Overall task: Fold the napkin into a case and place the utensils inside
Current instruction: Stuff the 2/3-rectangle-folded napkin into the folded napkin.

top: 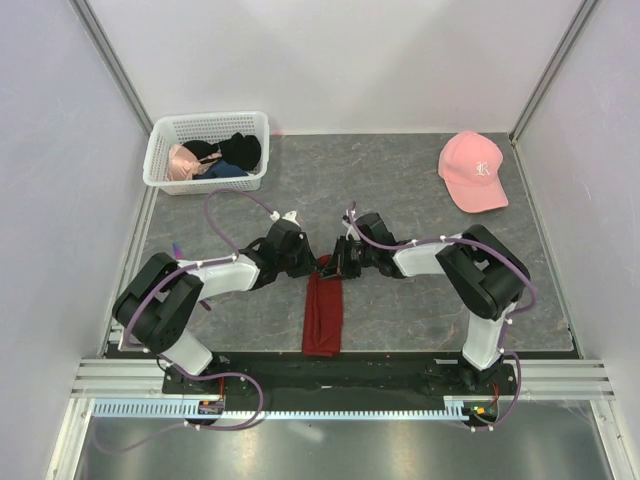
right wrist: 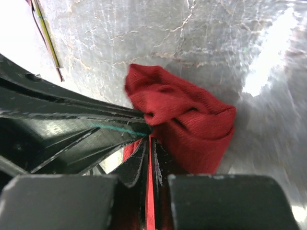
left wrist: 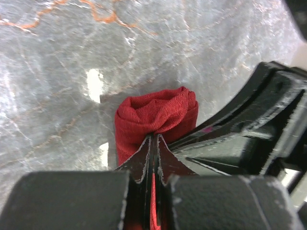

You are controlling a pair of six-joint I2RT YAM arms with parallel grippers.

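The napkin (top: 322,315) lies on the grey marbled surface (top: 420,300) as 1 narrow dark red strip, midway between the 2 arms. Its long axis runs near to far: 1 end points at the near edge by the arm bases, the other at the far wall. The strip lies flat along most of its length, and the far end is bunched into a rumpled fold.

Both claws meet at that far end, 1 from each side. The left claw (left wrist: 152,140) has its jaws pressed almost together, with a thin sliver of red cloth between them and the rumpled fold bulging just beyond the tips. The right claw (right wrist: 149,139) is pinched just as narrowly, a red line of cloth showing in the slit between its jaws and the bunched fold spilling out to its right. Each claw has hold of the napkin and nothing else.

Count: 1 napkin, 2 claws, 1 white basket (top: 156,165) in the far left corner, 1 pink cap (top: 473,170) at the far right. The basket holds pink and black garments (top: 225,155); how many pieces, I cannot tell.
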